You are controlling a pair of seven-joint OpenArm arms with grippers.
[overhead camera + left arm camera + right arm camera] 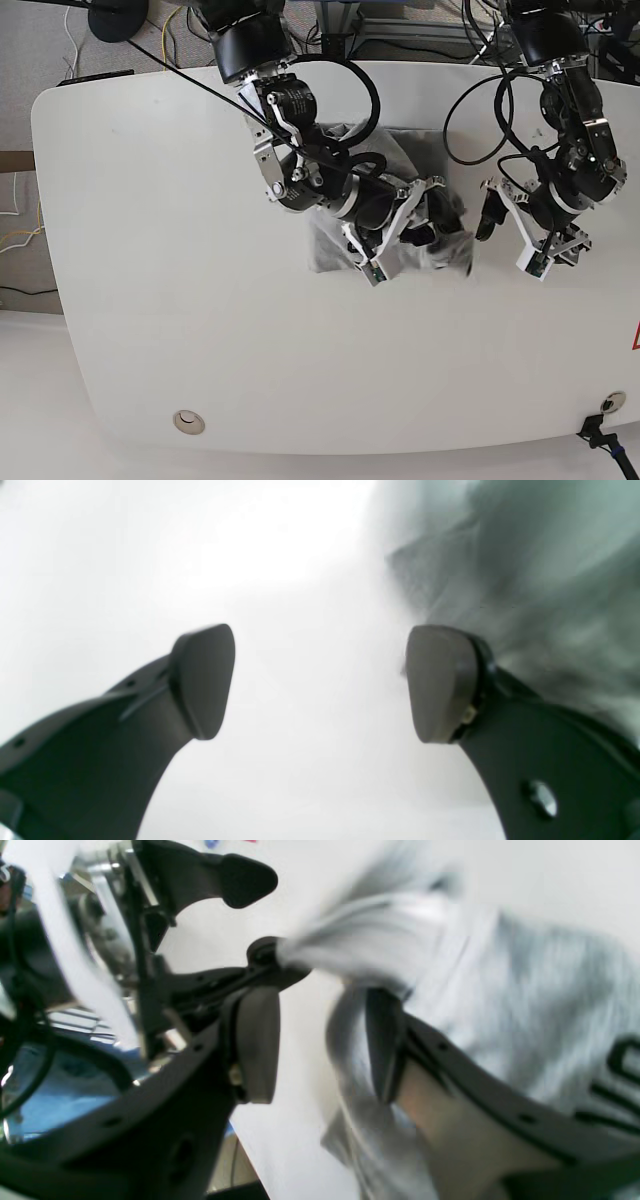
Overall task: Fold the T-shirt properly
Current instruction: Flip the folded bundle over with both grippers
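The heather-grey T-shirt (325, 245) lies bunched in the middle of the white table (150, 250). My right gripper (415, 232) is over its right part. In the right wrist view the right gripper (320, 1040) stands open, with grey cloth (525, 990) draped around the right finger (382, 1040). Black lettering (615, 1075) shows at the right edge of that view. My left gripper (492, 215) is just right of the shirt, open and empty. In the left wrist view the left gripper (320, 680) has the shirt's edge (525, 580) beside its right finger. It also shows in the right wrist view (260, 920), open.
Cables (330, 40) run along the table's far edge behind both arms. A round hole (185, 422) sits near the front left edge. A cable fitting (605, 405) and a red label (635, 340) are at the front right.
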